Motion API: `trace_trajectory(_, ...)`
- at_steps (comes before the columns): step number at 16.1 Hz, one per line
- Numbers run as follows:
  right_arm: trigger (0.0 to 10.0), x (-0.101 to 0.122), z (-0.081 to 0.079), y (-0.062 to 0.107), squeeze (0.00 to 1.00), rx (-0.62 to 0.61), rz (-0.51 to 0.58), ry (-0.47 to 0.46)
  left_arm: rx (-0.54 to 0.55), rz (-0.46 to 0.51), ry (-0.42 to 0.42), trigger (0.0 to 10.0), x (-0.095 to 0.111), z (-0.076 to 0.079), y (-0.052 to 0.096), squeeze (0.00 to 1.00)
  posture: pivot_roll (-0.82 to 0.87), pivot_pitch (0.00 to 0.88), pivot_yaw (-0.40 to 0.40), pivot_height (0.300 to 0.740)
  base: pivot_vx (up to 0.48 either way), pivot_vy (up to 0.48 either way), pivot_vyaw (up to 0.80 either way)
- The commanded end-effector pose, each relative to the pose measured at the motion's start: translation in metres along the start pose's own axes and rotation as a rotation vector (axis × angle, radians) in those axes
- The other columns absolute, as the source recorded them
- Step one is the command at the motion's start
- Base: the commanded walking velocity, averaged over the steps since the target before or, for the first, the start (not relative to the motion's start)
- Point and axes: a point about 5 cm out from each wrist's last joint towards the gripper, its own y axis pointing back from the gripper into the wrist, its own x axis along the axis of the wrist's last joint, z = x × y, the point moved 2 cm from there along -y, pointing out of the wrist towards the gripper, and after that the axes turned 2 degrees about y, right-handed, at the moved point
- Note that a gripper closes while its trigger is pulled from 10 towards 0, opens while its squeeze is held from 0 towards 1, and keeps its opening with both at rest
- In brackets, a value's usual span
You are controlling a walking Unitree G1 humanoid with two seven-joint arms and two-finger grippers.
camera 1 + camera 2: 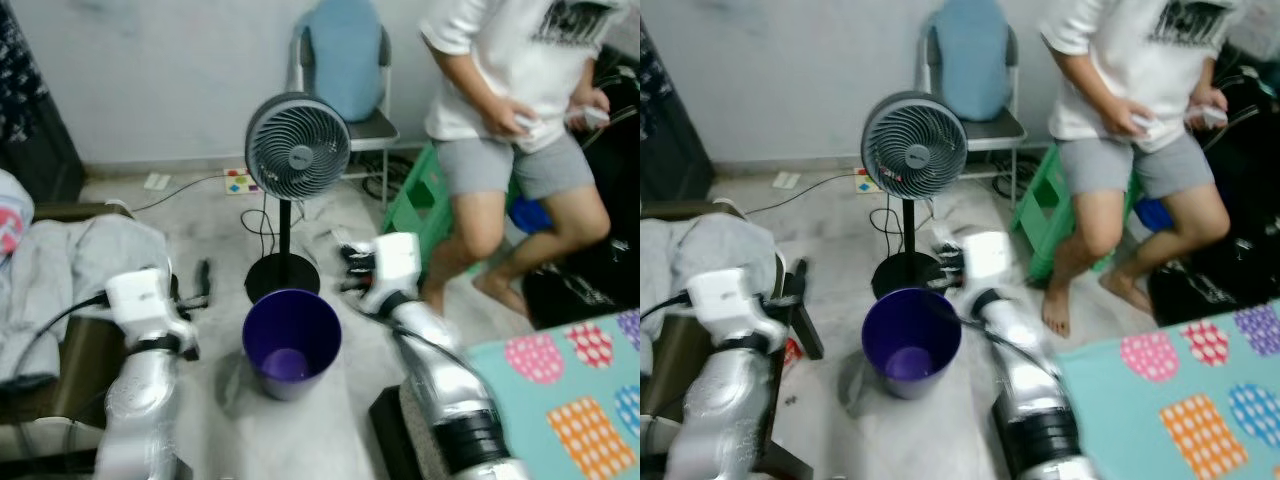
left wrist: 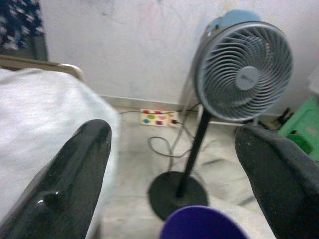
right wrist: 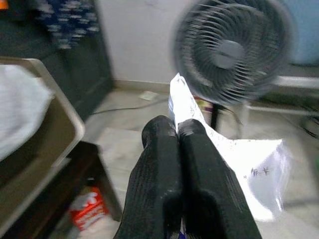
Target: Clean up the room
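Note:
A purple bin [image 1: 291, 340] stands open on the floor between my two arms, with nothing visible inside. My right gripper [image 3: 177, 127] is shut on a white crumpled sheet of paper [image 3: 249, 169], which hangs past its fingers. In the head view this gripper [image 1: 352, 268] is just above and right of the bin's rim, blurred. My left gripper [image 2: 174, 134] is open with its fingers wide apart and nothing between them. It is held left of the bin [image 2: 202, 224], beside the sofa [image 1: 203, 282].
A grey pedestal fan [image 1: 297, 148] stands right behind the bin, its cord running to a power strip [image 1: 239, 182]. A person [image 1: 510, 110] sits at the right by a green stool [image 1: 412, 200]. Grey clothes [image 1: 70, 260] lie on the sofa at left. A red packet [image 3: 87, 209] lies on the floor.

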Motion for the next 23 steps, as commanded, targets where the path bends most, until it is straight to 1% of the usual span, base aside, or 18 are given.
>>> trace_trajectory(1,10.0,-0.003,0.013,0.004,0.0,-0.041,-0.026,0.023,-0.062,0.013,0.031,10.0,0.004,0.012,0.001,0.0,0.0,0.047,-0.102,0.74,0.0,0.0,0.79)
trace_trajectory(3,10.0,-0.005,0.016,0.005,0.0,-0.052,-0.035,0.02,-0.092,0.018,0.045,10.0,0.005,0.015,0.001,0.0,0.0,0.047,-0.102,0.74,0.0,0.0,0.57)
trace_trajectory(5,10.0,-0.005,0.018,0.005,0.0,-0.07,-0.04,0.009,-0.14,0.035,0.07,10.0,0.008,0.019,0.002,0.0,-0.01,0.051,-0.098,0.74,0.0,0.0,0.0)
trace_trajectory(9,10.0,-0.007,0.024,0.005,0.0,-0.107,-0.05,0.003,-0.154,0.036,0.071,10.0,0.009,0.02,0.003,0.0,0.0,0.046,-0.101,0.74,0.0,0.0,0.0)
trace_trajectory(10,10.0,-0.008,0.028,0.004,0.0,-0.126,-0.058,-0.01,-0.176,0.051,0.084,10.0,0.012,0.022,0.003,0.0,0.0,0.045,-0.101,0.74,0.0,0.0,0.0)
trace_trajectory(12,10.0,-0.008,0.028,0.004,0.0,-0.126,-0.058,-0.01,-0.196,0.06,0.092,10.0,0.013,0.024,0.003,0.0,0.0,0.045,-0.101,0.74,0.0,0.0,0.0)
trace_trajectory(14,10.0,-0.01,0.028,0.004,0.0,-0.132,-0.071,-0.003,-0.258,0.077,0.111,10.0,0.017,0.031,0.005,0.0,0.0,0.043,-0.101,0.74,0.0,0.0,0.0)
trace_trajectory(15,10.0,-0.012,0.028,0.004,0.0,-0.132,-0.079,-0.01,-0.302,0.077,0.103,10.0,0.018,0.037,0.007,0.0,0.0,0.042,-0.1,0.74,0.0,0.0,0.0)
trace_trajectory(16,10.0,-0.017,0.029,0.005,0.0,-0.141,-0.104,-0.017,-0.399,0.073,0.073,10.0,0.018,0.05,0.011,0.0,0.0,0.045,-0.098,0.74,0.0,0.0,0.0)
trace_trajectory(17,10.0,-0.018,0.03,0.005,0.0,-0.141,-0.108,-0.018,-0.434,0.069,0.058,10.0,0.017,0.055,0.014,0.0,0.0,0.05,-0.096,0.74,0.0,0.0,0.0)
trace_trajectory(19,10.0,-0.018,0.029,0.004,0.0,-0.132,-0.105,-0.016,-0.445,0.071,0.047,10.0,0.017,0.057,0.015,0.0,0.0,0.05,-0.096,0.74,0.0,0.0,0.0)
trace_trajectory(21,10.0,-0.016,0.026,0.003,0.0,-0.124,-0.101,-0.005,-0.434,0.073,0.057,10.0,0.018,0.055,0.014,0.0,0.0,0.054,-0.096,0.74,0.0,0.0,0.79)
trace_trajectory(23,10.0,-0.016,0.027,0.003,0.0,-0.129,-0.102,-0.008,-0.445,0.076,0.052,10.0,0.019,0.056,0.015,0.0,0.0,0.056,-0.098,0.74,0.0,0.0,0.75)
